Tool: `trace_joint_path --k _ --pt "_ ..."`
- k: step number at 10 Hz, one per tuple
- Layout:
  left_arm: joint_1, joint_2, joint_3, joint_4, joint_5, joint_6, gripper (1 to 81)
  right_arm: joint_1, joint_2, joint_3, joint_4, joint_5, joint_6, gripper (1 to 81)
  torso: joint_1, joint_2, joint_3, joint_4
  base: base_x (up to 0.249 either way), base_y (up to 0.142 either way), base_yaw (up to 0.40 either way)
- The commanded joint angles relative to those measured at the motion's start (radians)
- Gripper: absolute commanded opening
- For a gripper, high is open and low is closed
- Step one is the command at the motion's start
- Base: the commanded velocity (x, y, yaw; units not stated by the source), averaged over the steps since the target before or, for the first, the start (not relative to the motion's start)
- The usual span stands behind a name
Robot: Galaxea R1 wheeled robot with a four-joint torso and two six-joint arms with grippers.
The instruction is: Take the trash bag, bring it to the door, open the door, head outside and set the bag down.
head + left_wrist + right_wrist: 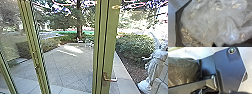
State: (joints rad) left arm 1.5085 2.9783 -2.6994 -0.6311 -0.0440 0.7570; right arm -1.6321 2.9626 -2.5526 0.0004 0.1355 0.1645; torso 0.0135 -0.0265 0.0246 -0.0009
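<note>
a crumpled, see-through trash bag (209, 21) bunches close to the left hand (218, 45); i cannot tell whether either hand is open, closed or gripping. shiny brownish plastic (181, 70) bulges near the right hand. ahead of both hands: a green door frame (111, 37), metal handle (110, 79), paving (65, 65) and, rightward, a pale statue (155, 62).

Beyond the green frames (35, 50), sunlight lies in a bright patch on gray paving (65, 65), with white furniture (88, 43) and a tree (79, 22) past it, and a hedge (135, 47) and pale statue (153, 60) at right.
</note>
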Motion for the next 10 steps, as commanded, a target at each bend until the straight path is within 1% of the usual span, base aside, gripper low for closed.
trace_joint_path --k 1,8,10 --pt "-0.061 -0.004 -0.002 0.010 0.067 0.004 1.0 0.040 0.000 0.008 -0.011 -0.048 -0.002 81.1 0.000 0.000 0.000 0.000 0.000 0.000 0.109" --pt "-0.061 -0.004 -0.002 0.010 0.067 0.004 1.0 0.042 0.002 0.008 -0.011 -0.048 -0.002 81.1 0.000 0.000 0.000 0.000 0.000 0.000 0.107" --pt "-0.061 -0.002 -0.002 0.008 0.064 0.001 1.0 0.040 0.002 0.005 -0.011 -0.048 -0.002 81.1 0.000 0.000 0.000 0.000 0.000 0.000 0.043"
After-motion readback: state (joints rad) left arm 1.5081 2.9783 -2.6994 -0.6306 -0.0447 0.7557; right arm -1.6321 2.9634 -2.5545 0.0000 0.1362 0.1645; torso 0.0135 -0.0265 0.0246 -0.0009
